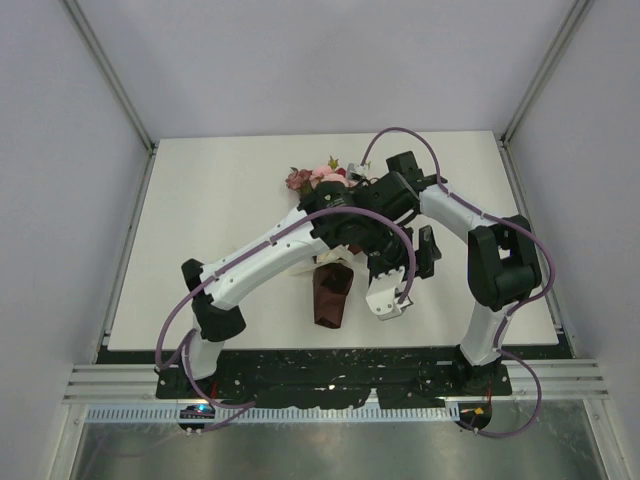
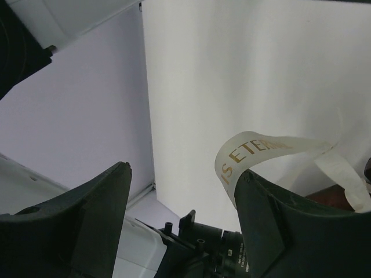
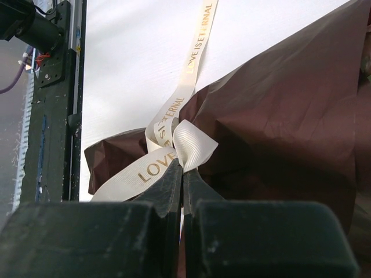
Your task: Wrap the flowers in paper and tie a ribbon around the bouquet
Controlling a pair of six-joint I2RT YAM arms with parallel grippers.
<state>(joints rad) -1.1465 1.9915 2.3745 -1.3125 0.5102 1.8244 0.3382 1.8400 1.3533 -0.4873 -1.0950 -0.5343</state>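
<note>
The bouquet lies on the white table, pink flowers (image 1: 315, 178) at the far end and the dark maroon paper (image 1: 331, 296) narrowing toward the near edge. Both arms meet over its middle. In the right wrist view, my right gripper (image 3: 184, 169) is shut on the cream ribbon (image 3: 168, 130), printed with gold letters, at a knot against the paper (image 3: 278, 110). One ribbon tail runs up and away across the table. My left gripper (image 2: 182, 174) stands open, nothing between its fingers. A ribbon loop (image 2: 255, 147) curves over the tip of its right finger (image 2: 272, 220).
The table (image 1: 220, 220) is enclosed by pale walls on three sides. A black base rail (image 3: 55, 116) with cables runs along the near edge, close to the cone's narrow end. A black joint (image 2: 232, 255) of the other arm shows low between the left fingers in the left wrist view.
</note>
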